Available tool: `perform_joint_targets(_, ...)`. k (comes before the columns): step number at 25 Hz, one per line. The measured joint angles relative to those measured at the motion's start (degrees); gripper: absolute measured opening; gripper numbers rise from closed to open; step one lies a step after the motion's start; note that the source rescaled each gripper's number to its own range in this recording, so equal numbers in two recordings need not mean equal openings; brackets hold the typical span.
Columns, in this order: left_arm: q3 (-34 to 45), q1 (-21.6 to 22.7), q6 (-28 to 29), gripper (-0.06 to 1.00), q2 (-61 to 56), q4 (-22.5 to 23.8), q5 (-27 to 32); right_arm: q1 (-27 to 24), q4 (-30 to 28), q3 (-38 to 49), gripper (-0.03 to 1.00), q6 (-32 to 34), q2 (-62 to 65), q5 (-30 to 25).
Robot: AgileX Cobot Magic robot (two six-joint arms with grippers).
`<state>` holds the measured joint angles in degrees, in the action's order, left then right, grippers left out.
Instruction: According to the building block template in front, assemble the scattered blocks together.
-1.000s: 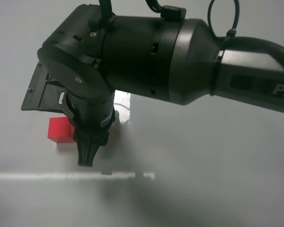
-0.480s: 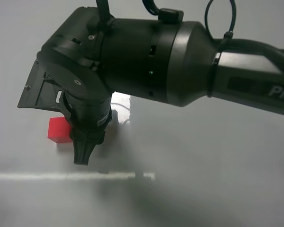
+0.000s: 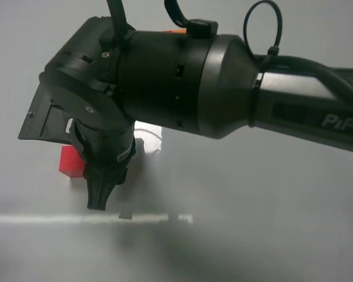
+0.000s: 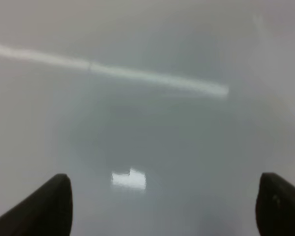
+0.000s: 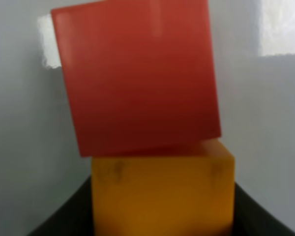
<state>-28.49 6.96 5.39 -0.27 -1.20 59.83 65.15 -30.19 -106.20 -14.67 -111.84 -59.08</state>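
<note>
as the pieces lie now, entries follow.

item 1, orange cube (image 5: 162,191): one. sits between the fingers of the right gripper (image 3: 99,197), low over the table (image 3: 270,205). the jaws look closed onto its two opposite side faces. hidden by the arm in the high view.

item 2, red cube (image 5: 137,73): one. rests on the table, free of any grip, with one face touching the orange cube. it is turned slightly askew, so the two faces do not meet flush. in the high view only part of it shows, just beside the right gripper.

item 3, template bar: only a sliver, likely of it, seen above the arm in the high view, so the wanted colour order cannot be checked.

item 4, left gripper (image 4: 163,179): one. jaws spread wide with nothing between them, over bare table, no cube in its view.

handling note, as a judgement: both cubes look hard, light and matte, with flat square faces. they should not crush or bend. best held across two opposite flat faces, near the middle, never by corners. the loose red cube will likely slide or twist on the smooth table when pushed, so the faces should be squared before pressing them together.
</note>
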Motion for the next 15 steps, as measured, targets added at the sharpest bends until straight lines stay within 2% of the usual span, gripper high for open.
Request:
perform_joint_targets(1, 0.0, 0.0, 0.0, 0.68, 0.0, 0.0, 0.0, 0.0, 0.13, 0.0, 0.03, 0.13, 0.0, 0.0)
perform_joint_targets(2, 0.0, 0.0, 0.0, 0.68, 0.0, 0.0, 0.0, 0.0, 0.58, 0.0, 0.11, 0.13, -0.11, -0.19)
perform_joint_targets(4, 0.0, 0.0, 0.0, 0.68, 0.0, 0.0, 0.05, 0.0, 1.58, 0.0, 0.37, 0.13, -0.11, -0.25)
perform_joint_targets(5, 0.0, 0.0, 0.0, 0.68, 0.0, 0.0, 0.0, 0.08, 2.06, 0.0, 0.54, 0.13, -0.11, -0.25)
perform_joint_targets(7, 0.0, 0.0, 0.0, 0.68, 0.0, 0.0, 0.0, 0.27, 2.16, 0.0, 0.75, 0.13, -0.05, -0.19)
perform_joint_targets(8, 0.0, 0.0, 0.0, 0.68, 0.0, 0.0, 0.0, 0.38, 2.16, 0.0, 0.81, 0.21, -0.01, -0.02)
perform_joint_targets(11, 0.0, 0.0, 0.0, 0.68, 0.0, 0.0, 0.0, 0.44, 2.27, 0.06, 0.88, 0.81, 0.99, 0.45)
perform_joint_targets(15, 0.0, 0.0, 0.0, 0.68, 0.0, 0.0, 0.0, 0.49, 2.32, 0.06, 0.89, 4.84, 4.82, 0.07)
